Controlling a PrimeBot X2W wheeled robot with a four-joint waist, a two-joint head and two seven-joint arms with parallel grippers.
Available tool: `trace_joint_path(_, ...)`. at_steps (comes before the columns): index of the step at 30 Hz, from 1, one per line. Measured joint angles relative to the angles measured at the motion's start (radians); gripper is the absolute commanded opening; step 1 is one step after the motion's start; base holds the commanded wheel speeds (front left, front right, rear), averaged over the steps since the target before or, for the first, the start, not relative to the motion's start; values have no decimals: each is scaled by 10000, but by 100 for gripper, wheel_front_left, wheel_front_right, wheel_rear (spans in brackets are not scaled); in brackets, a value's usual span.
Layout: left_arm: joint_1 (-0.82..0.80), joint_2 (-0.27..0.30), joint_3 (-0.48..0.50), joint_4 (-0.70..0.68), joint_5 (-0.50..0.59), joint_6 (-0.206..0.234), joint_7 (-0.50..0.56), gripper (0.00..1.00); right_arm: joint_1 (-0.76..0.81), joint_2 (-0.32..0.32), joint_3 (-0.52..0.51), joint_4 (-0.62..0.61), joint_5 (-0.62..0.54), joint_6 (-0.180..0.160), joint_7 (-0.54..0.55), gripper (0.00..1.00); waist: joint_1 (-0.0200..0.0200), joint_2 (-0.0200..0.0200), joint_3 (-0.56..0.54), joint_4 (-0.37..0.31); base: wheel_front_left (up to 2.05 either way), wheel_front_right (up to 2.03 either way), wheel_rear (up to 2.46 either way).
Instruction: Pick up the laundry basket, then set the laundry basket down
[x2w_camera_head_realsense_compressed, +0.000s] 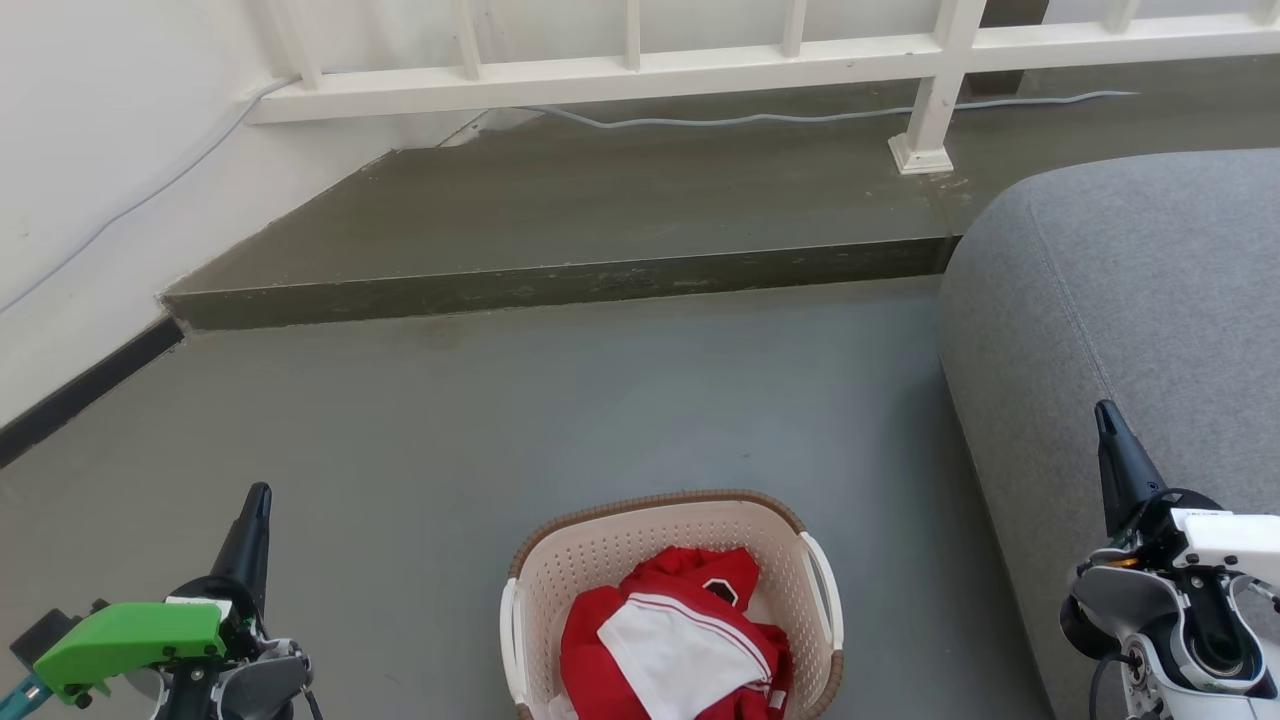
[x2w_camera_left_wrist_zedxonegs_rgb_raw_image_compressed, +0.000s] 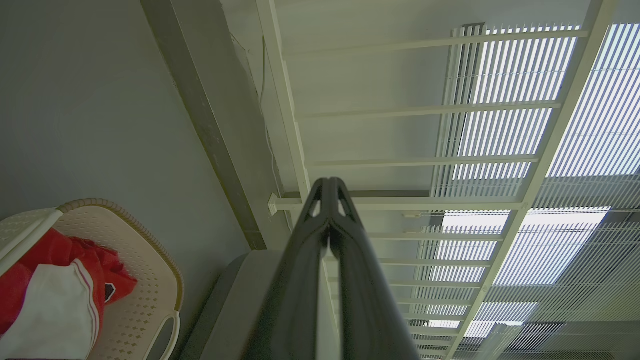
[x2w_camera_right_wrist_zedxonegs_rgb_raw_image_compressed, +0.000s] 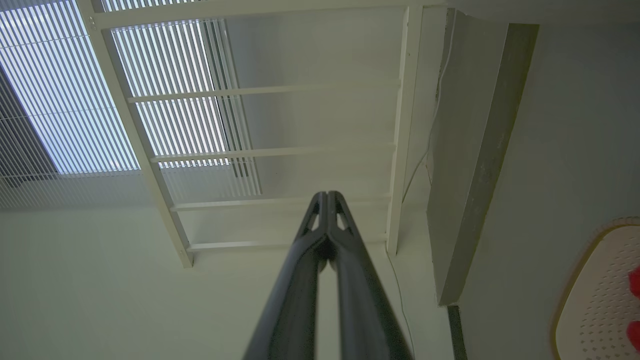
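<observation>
Seeing the laundry basket (x2w_camera_head_realsense_compressed: 600, 555) at bottom centre of the head view, I have the left gripper (x2w_camera_head_realsense_compressed: 258, 497) lower left and the right gripper (x2w_camera_head_realsense_compressed: 1105, 415) lower right, both pinched closed and empty. I should open them, then descend evenly onto its white handles (x2w_camera_head_realsense_compressed: 828, 590).

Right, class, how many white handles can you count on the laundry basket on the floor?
2. On the basket, the left handle sits on the left wall, the right handle on the right wall. Its near end is cut off, so another may be hidden.
</observation>
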Motion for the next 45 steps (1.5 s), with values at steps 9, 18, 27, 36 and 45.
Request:
trace_joint_path(9, 0, 0, 2, 0, 0, 0, 0, 0, 0, 2, -6, 0, 0, 2, 0, 0, 0, 0, 0, 0, 0, 0, 0)
trace_joint_path(18, 0, 0, 2, 0, 0, 0, 0, 0, 0, 4, -13, 0, 0, 0, 2, 0, 0, 0, 0, 0, 0, 0, 0)
trace_joint_path(27, 0, -2, 4, 0, 0, 0, 0, 0, 0, 4, -17, 0, 0, 0, 2, 0, 0, 0, 0, 0, 0, 0, 0)
trace_joint_path(36, 0, -2, 6, 0, 0, 0, 0, 0, 0, 6, -27, 0, 0, 0, 12, 0, 0, 0, 0, 0, 0, 0, 0)
trace_joint_path(45, 0, -4, 6, 0, 0, 0, 0, 0, 0, 8, -33, 0, -2, 2, 13, 0, 0, 0, 0, 0, 0, 0, 0)
